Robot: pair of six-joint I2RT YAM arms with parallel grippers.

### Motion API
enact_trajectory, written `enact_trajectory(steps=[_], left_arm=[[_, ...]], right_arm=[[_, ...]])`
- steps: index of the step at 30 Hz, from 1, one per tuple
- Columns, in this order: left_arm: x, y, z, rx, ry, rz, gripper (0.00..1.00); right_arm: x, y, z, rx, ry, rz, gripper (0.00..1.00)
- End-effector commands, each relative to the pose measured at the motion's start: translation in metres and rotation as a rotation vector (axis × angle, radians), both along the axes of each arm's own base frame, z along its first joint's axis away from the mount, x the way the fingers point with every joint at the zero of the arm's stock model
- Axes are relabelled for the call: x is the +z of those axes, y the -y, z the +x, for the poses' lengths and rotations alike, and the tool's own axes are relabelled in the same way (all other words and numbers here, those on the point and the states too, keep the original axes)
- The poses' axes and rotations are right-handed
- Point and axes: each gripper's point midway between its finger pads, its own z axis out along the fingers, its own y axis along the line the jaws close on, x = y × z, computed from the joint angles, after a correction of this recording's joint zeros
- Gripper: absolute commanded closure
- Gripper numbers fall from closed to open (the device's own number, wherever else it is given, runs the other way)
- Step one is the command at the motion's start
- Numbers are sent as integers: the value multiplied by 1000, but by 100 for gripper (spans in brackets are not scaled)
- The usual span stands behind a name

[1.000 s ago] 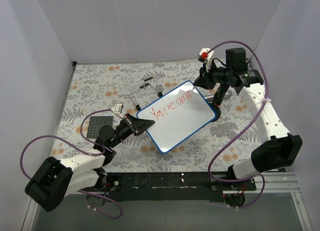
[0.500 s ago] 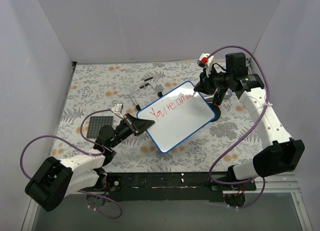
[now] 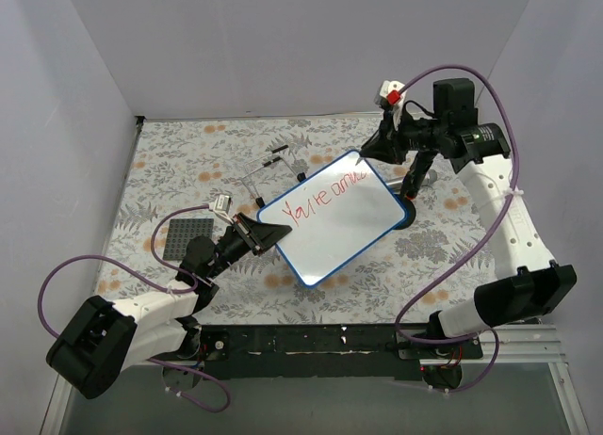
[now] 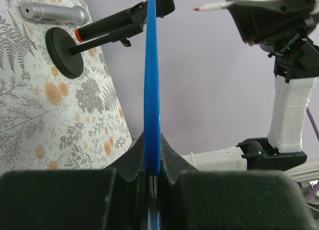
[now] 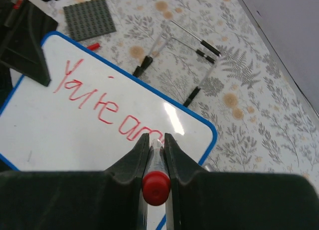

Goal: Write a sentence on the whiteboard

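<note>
The whiteboard [image 3: 344,226], white with a blue rim, sits tilted mid-table. My left gripper [image 3: 268,233] is shut on its left edge; in the left wrist view the blue rim [image 4: 152,80] runs edge-on between the jaws. Red writing [image 3: 325,196] on the board reads roughly "You're ama"; it also shows in the right wrist view [image 5: 107,106]. My right gripper [image 3: 375,153] is shut on a red-ended marker [image 5: 156,182] and hovers above the board's far right corner. The marker's tip [image 4: 197,9] is off the board.
A dark grey studded plate [image 3: 184,238] lies left of the board. A clear stand with black feet [image 3: 275,169] lies behind the board. A black round-based holder [image 3: 413,183] stands beside the board's right corner. Purple cables loop round both arms.
My right gripper has risen and drawn back from the board with the marker. At most a short red stroke has been added at the end of the line. The left arm has not moved.
</note>
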Motion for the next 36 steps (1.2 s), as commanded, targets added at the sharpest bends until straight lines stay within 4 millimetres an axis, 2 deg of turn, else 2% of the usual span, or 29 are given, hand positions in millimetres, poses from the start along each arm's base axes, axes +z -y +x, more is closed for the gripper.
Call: enact_trajectory(steps=[1, 6, 8, 14, 17, 23, 28, 36], left_arm=[[49, -5, 12, 61, 104, -89, 100], [65, -7, 32, 136, 95, -112, 100], [71, -7, 38, 154, 91, -124, 100], [81, -9, 53, 203, 58, -154, 100], [82, -9, 56, 212, 47, -158, 100], [79, -7, 56, 203, 27, -160, 100], [80, -6, 53, 189, 28, -175, 100], [84, -7, 48, 170, 34, -200, 100]], right_arm=[[25, -24, -61, 215, 11, 97, 99], [-3, -58, -99, 338, -4, 49, 99], [-5, -72, -114, 392, 10, 34, 99], [-5, -103, -128, 460, 23, 4, 99], [-5, -117, -131, 469, 39, -18, 99], [2, -130, -124, 441, 71, -28, 99], [-10, -142, -124, 443, 56, -58, 99], [-21, -148, -112, 398, 54, -86, 99]])
